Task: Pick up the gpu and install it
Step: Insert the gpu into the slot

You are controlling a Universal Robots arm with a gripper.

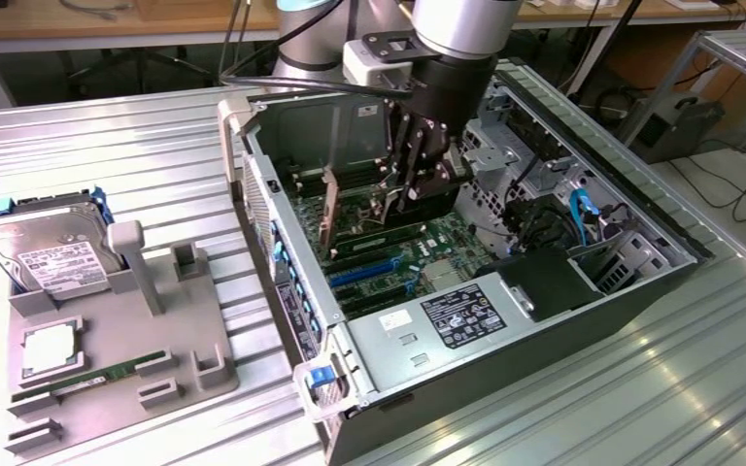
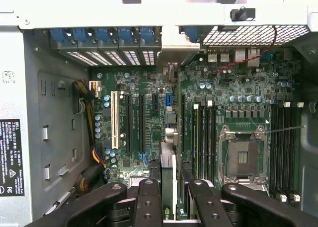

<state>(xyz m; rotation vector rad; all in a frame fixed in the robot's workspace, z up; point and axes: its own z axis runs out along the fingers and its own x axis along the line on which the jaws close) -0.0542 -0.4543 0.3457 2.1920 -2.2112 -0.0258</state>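
Note:
My gripper (image 1: 415, 197) reaches down into the open computer case (image 1: 283, 223) and is shut on the gpu (image 1: 380, 225). The card hangs upright on its edge, just above the motherboard (image 1: 445, 254), with its long metal end bracket (image 1: 329, 206) toward the case's rear wall. In the wrist view the gpu (image 2: 169, 162) appears edge-on as a thin green and silver strip between my black fingers (image 2: 148, 199). It hangs over the motherboard (image 2: 149, 88) beside the black expansion slots (image 2: 141, 122), and I cannot tell whether it touches a slot.
The power supply (image 1: 474, 313) fills the case's near end, and drive cages with blue cables (image 1: 581, 218) line its right side. An empty CPU socket (image 2: 242, 157) sits beside the memory slots (image 2: 285, 147). A grey fixture (image 1: 127, 340) holds a hard drive (image 1: 47, 254) and a memory stick (image 1: 88, 379).

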